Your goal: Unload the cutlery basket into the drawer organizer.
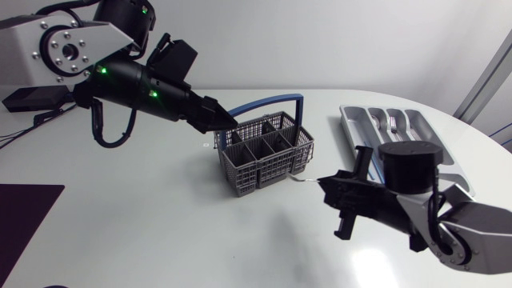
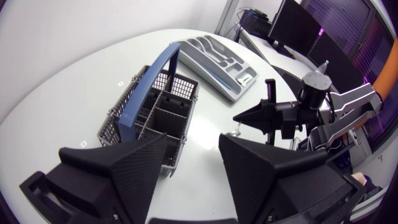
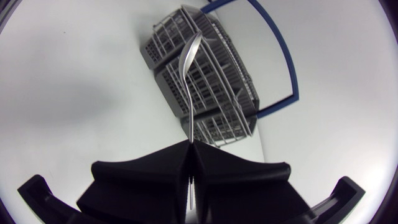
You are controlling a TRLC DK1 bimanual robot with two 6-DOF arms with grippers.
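The right claw point(image 3: 189, 146) is pressed together on the handle of a slim silver metal spoon point(image 3: 188, 68), which sticks straight out ahead of its fingertips with the bowl leading. The grey wire-mesh cutlery basket point(image 3: 217, 81) with its arched blue handle point(image 3: 283, 74) stands on the white worktop point(image 1: 160, 208) just beyond the spoon's bowl. The spoon appears clear of the compartments. The pale grey plastic drawer organizer point(image 1: 352, 130) lies behind this claw and off to one side, well apart from it, so the step in hand looks like carrying the spoon across. To do it well, keep the pinch firm, since only the handle's end is held and the long overhang could swing. Turn the wrist so the spoon lines up with a long slot, lower until it nearly rests, then release. The left claw point(image 2: 193, 165) is spread wide with nothing between its fingers, poised beside the basket's rim, which sits ahead of one finger.
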